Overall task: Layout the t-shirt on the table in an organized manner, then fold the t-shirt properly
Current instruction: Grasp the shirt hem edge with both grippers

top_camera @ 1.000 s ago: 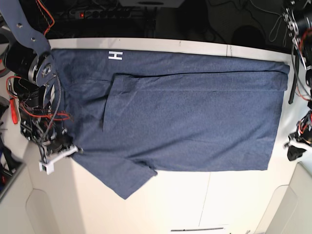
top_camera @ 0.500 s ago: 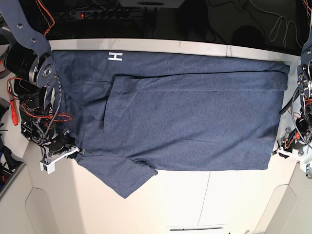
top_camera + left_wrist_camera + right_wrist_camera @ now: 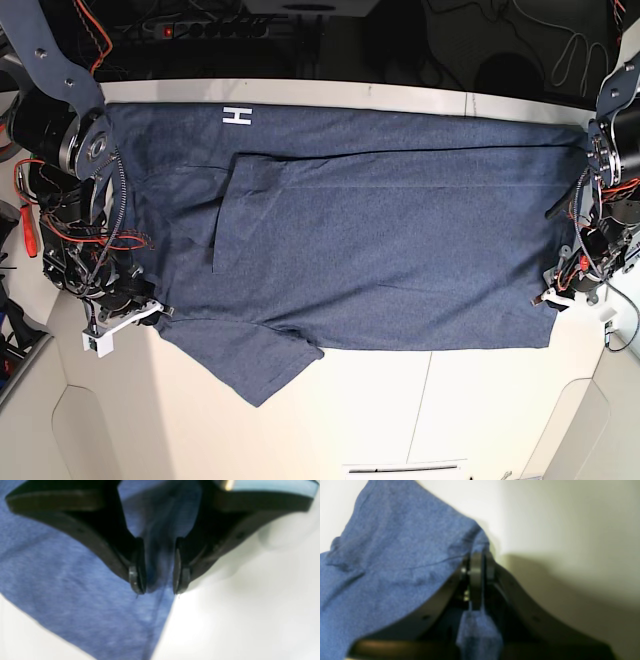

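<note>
The navy t-shirt (image 3: 380, 240) lies spread flat across the white table (image 3: 450, 400), one sleeve pointing toward the near edge and a white letter H (image 3: 236, 116) showing at the far left. My right gripper (image 3: 150, 310) is at the shirt's left edge. In the right wrist view this gripper (image 3: 478, 557) is shut on a pinch of the t-shirt (image 3: 395, 555). My left gripper (image 3: 552, 298) is at the lower right corner. In the left wrist view the jaws of this gripper (image 3: 157, 580) stand apart over the t-shirt (image 3: 75, 580), straddling its edge.
A thin dark seam (image 3: 425, 395) runs across the bare table near the front. A power strip (image 3: 210, 28) and cables lie beyond the far edge. A red-handled tool (image 3: 27, 225) sits at the far left beside the right arm.
The left arm has come in from the table's right edge to the shirt's lower right corner. The right arm and the shirt have stayed put.
</note>
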You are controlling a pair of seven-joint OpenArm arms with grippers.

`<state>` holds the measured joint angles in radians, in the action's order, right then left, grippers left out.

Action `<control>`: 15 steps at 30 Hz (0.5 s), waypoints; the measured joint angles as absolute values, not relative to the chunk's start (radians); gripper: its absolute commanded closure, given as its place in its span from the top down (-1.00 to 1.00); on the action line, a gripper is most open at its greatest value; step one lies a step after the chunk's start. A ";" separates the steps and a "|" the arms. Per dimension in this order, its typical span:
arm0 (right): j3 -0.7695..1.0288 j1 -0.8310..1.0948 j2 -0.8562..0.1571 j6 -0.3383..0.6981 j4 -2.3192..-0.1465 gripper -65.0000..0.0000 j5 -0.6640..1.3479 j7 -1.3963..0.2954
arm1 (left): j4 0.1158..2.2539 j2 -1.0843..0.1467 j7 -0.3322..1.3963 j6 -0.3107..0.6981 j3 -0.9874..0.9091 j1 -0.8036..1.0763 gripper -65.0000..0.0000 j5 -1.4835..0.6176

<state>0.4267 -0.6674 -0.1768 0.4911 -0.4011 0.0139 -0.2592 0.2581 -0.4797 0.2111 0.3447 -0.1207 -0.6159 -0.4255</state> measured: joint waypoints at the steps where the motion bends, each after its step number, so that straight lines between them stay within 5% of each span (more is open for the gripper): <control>1: 0.427 -0.667 -0.177 0.491 -0.401 -1.00 0.014 -0.259 | 0.258 -0.476 0.208 0.345 -0.121 -0.618 -0.34 -0.425; 8: 0.427 -0.667 -0.177 0.491 -0.401 -1.00 0.014 -0.259 | 0.258 -0.459 0.188 0.345 -0.121 -0.618 -0.37 -0.424; 12: 0.427 -0.667 -0.177 0.491 -0.401 -1.00 0.014 -0.259 | 0.258 -0.458 0.177 0.345 -0.121 -0.617 -1.00 -0.419; 15: 0.427 -0.667 -0.177 0.518 -0.401 -1.00 0.014 -0.259 | 0.258 -0.456 0.144 0.346 -0.121 -0.615 -1.00 -0.420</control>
